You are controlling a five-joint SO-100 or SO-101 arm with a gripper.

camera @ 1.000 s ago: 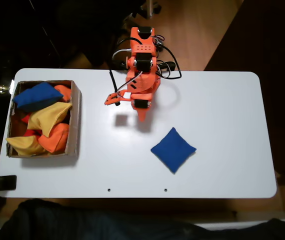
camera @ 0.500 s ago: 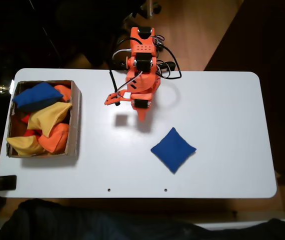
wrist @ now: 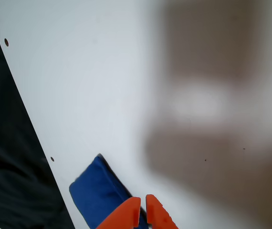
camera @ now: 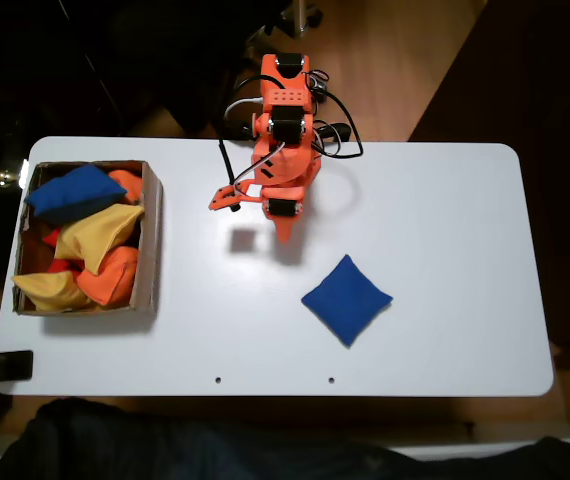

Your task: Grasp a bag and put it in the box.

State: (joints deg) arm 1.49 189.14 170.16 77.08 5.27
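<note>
- Tool [wrist: 142, 210] tips are seen at the bottom edge of the wrist view — two orange fingers all but closed, only a thin slit between them, and nothing is gripped.
- In the fixed view the tool [camera: 283, 232] is found at the end of the folded orange arm [camera: 283, 140], pointing down the picture over bare white worktop [camera: 445, 220], with its shadow thrown just to the left.
- The bag [camera: 346, 299] is picked out as the royal-blue beanbag lying alone on the worktop, set like a diamond with one corner aimed up the picture; it lies down and to the right of the tool, near but clearly apart.
- In the wrist view the bag [wrist: 100, 193] is partly cut off by the lower edge, just beside the fingertips on their left, close to the worktop's edge.
- The box [camera: 151, 240] is placed at the far left of the fixed view, well apart from the bag, and is already heaped with a blue beanbag [camera: 73, 192], yellow beanbags [camera: 100, 232] and orange ones.
- It is judged that the reach has not begun — the fingers will have to be spread, then carried forward and to the right in the fixed view onto the bag.
- No long axis is offered by the square bag, so a grip across its plump middle is likely to serve.
</note>
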